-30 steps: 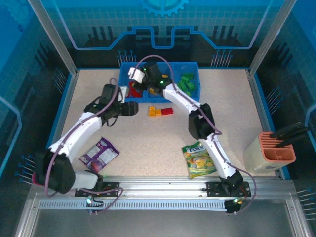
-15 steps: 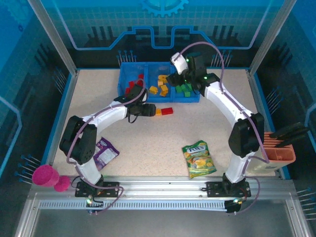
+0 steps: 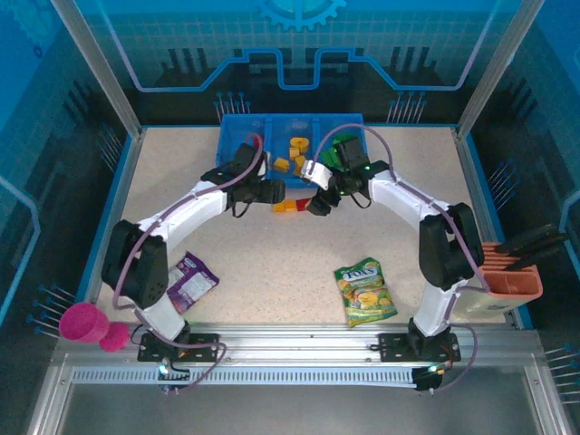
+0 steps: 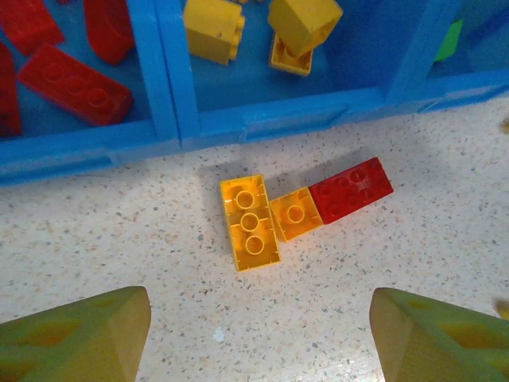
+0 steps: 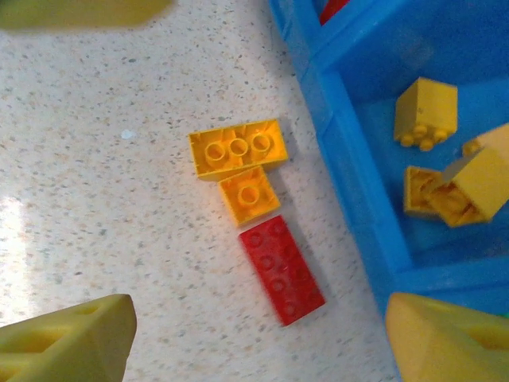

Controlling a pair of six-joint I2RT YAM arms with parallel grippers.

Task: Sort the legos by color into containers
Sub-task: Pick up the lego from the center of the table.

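Left wrist: left fingers [image 4: 79,334] and right fingers [image 5: 64,338] spread, empty, above same touching yellow bricks [image 4: 250,223] and red brick [image 4: 351,189]; could collide

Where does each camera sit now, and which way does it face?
Top external: above, behind the bases, looking down; left gripper and right gripper near the blue tray.
Left wrist: looks down at loose legos, tray beyond; own fingers at bottom.
Right wrist: looks down, tray at right; own fingers at bottom.
Shared: both wrists see the red brick.
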